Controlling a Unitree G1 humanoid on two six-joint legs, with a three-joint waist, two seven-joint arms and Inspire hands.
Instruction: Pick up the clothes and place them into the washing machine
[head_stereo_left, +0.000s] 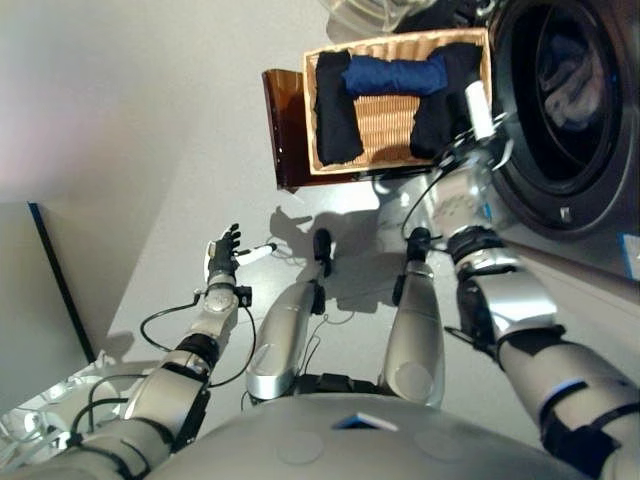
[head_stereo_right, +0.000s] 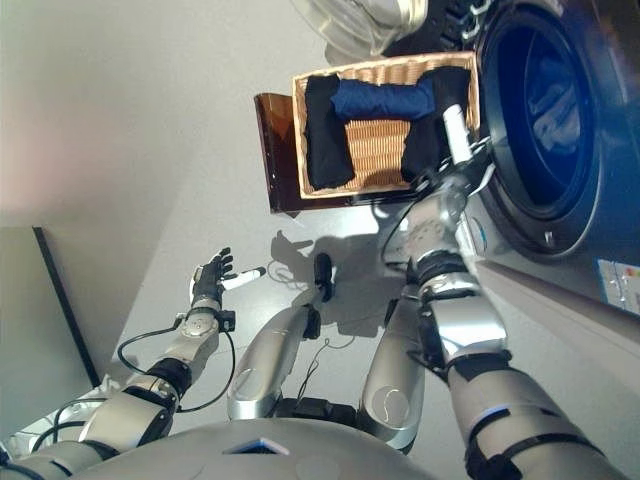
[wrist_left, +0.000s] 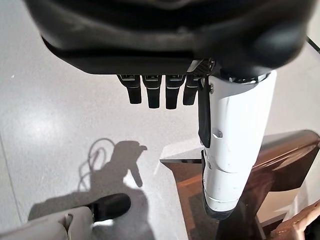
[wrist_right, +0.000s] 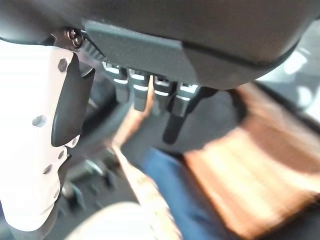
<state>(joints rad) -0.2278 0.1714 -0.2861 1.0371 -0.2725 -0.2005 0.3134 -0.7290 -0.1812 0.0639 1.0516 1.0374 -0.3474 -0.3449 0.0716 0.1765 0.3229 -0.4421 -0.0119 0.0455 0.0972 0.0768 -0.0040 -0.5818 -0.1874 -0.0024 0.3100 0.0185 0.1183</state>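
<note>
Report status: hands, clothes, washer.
Right robot hand open over woven wicker basket. Left robot hand open, idle. Dark and blue clothes still in basket. Washer drum open, unobstructed.

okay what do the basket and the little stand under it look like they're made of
The basket looks like woven wicker or rattan: tan, matte, with a visible weave. The stand beneath looks like translucent brown acrylic or another plastic with a glossy finish, judging by its reflections; which one is unclear.

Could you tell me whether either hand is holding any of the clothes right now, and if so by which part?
Nothing is held. The right hand hovers open over the wicker basket, and the left hand is open over the floor.
</note>
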